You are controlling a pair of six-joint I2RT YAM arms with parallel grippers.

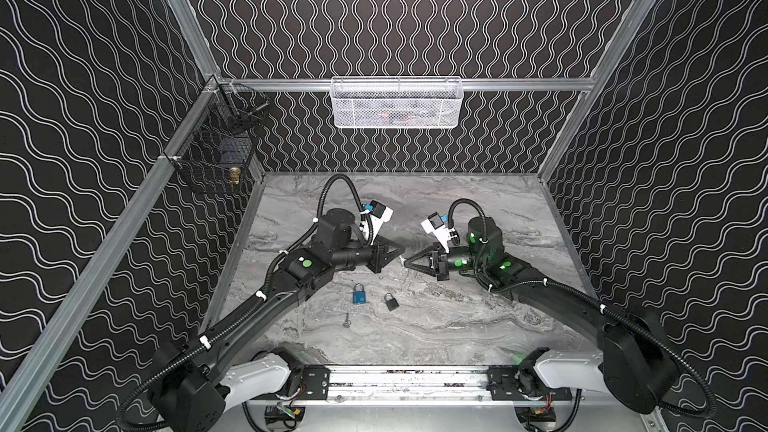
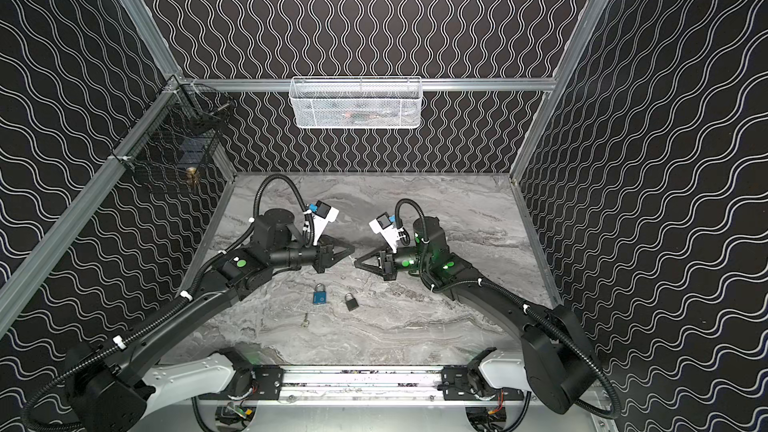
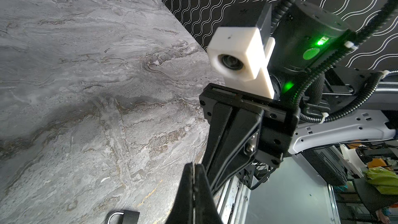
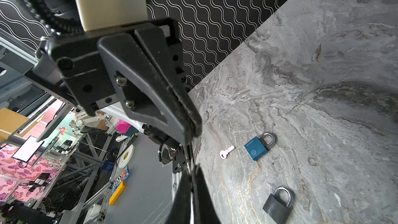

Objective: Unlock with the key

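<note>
We log left gripper (image 1: 402, 250) closed on pale sliver, right gripper (image 1: 407, 263) clamped on same sliver (image 1: 402, 260), blue padlock (image 1: 359, 295), black padlock (image 1: 391, 302), loose key (image 1: 346, 321).

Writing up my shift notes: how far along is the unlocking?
Nothing looks done: the blue padlock and black padlock lie on the table, shackles apparently closed. One key lies untouched beside the blue one. In hand: the right gripper is shut on a thin pale sliver, perhaps another key; the left gripper is shut on it too. Left: seating a key in a lock and turning it.
</note>
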